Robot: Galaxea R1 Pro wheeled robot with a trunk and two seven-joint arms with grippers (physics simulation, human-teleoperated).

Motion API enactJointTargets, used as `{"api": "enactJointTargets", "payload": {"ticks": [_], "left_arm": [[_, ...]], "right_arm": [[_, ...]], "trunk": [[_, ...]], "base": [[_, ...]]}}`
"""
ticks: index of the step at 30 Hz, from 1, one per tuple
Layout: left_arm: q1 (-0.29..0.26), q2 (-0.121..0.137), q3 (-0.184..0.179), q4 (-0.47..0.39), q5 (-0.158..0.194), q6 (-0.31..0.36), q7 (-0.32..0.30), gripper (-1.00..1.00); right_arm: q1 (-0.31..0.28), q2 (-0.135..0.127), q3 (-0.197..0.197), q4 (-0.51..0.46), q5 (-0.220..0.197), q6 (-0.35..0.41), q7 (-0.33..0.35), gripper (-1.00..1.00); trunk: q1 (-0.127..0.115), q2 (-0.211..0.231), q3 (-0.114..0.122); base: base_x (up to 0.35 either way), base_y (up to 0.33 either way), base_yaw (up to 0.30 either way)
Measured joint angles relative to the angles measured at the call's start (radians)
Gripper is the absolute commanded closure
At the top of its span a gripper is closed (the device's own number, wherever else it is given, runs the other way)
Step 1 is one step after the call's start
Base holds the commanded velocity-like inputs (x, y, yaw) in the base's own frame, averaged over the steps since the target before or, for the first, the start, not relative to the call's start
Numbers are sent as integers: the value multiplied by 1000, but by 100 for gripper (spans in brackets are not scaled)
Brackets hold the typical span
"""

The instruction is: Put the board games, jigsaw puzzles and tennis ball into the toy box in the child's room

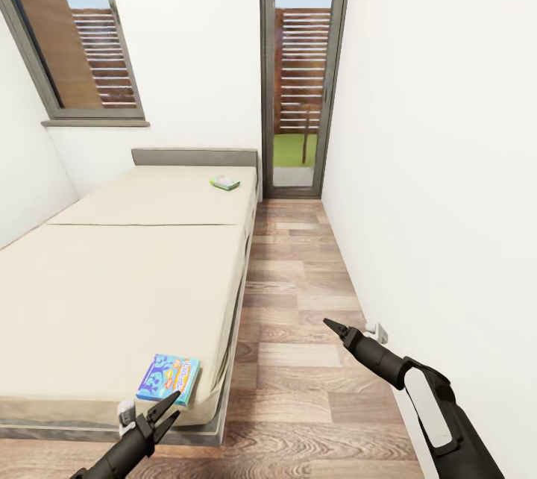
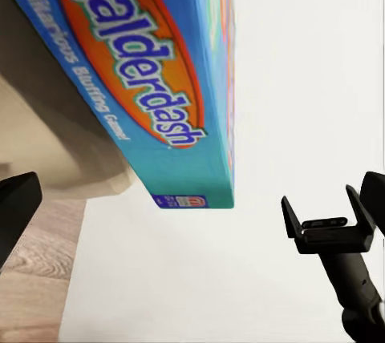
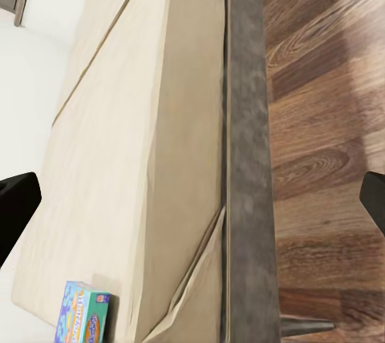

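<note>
Two board games on bed (image 1: 112,277): blue one (image 1: 168,379) at 7 o'clock, pale one (image 1: 224,183) at 12. Left gripper (image 1: 162,413) spread apart, empty, near blue one. Right gripper (image 1: 337,329) spread apart, empty.

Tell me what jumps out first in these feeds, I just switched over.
The wide cream bed takes up the left of the room, with a blue board game lying at its near corner, just ahead of the open left gripper. A second, paler game box lies far up the mattress near the grey headboard. The right gripper hangs over the wooden floor beside the bed.
</note>
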Motion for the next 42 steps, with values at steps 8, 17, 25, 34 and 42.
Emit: {"api": "enactJointTargets", "payload": {"ticks": [8, 17, 25, 34, 42], "left_arm": [[0, 0, 5, 0, 1, 8, -7, -100], [0, 0, 9, 0, 10, 22, -7, -100], [0, 0, 13, 0, 14, 32, -7, -100], [32, -8, 13, 4, 14, 18, -18, -100], [44, -4, 13, 4, 16, 16, -21, -100]], "right_arm": [[0, 0, 0, 0, 0, 0, 0, -100], [0, 0, 0, 0, 0, 0, 0, -100], [0, 0, 0, 0, 0, 0, 0, -100], [0, 13, -4, -5, 0, 0, 8, -100], [-1, -6, -4, -5, -2, 0, 18, -100]], "trunk": [[0, 0, 0], [0, 0, 0], [0, 0, 0], [0, 0, 0], [0, 0, 0]], "base": [[0, 0, 0], [0, 0, 0], [0, 0, 0], [0, 0, 0], [0, 0, 0]]}}
